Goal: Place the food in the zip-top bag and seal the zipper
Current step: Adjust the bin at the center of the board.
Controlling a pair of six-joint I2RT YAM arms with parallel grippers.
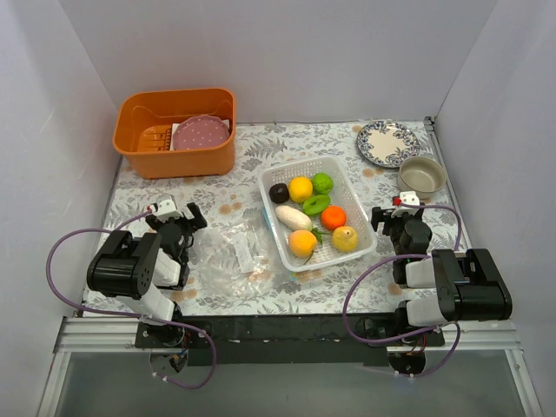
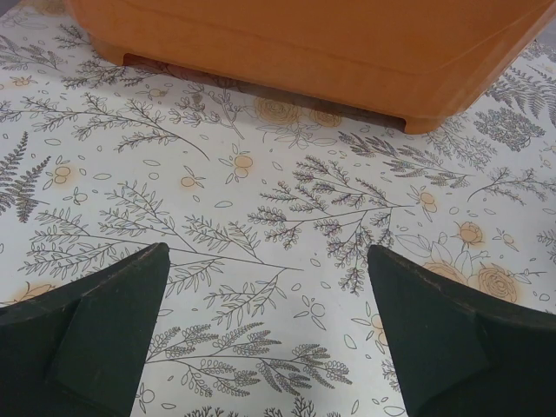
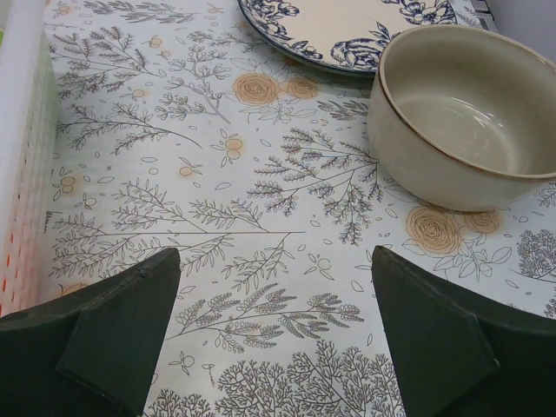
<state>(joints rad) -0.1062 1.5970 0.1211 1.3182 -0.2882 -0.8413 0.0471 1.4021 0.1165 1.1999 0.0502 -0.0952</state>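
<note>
The food (image 1: 314,213), several toy pieces in yellow, orange, green, white and dark brown, lies in a white mesh basket (image 1: 347,178) at the table's middle. Just left of the basket the clear zip-top bag (image 1: 233,250) lies flat with its white label up; its zipper cannot be made out. My left gripper (image 1: 179,217) hovers open to the left of the bag, and between its fingers (image 2: 113,321) only the patterned cloth shows. On the basket's right my right gripper (image 1: 396,215) is open too, with nothing between its fingers (image 3: 434,330).
An orange tub (image 1: 178,130) (image 2: 295,52) holding a pink plate stands at the back left. A patterned plate (image 1: 387,142) (image 3: 339,30) and a beige bowl (image 1: 421,175) (image 3: 460,122) sit at the back right. The basket's white wall (image 3: 22,174) lies left of the right gripper.
</note>
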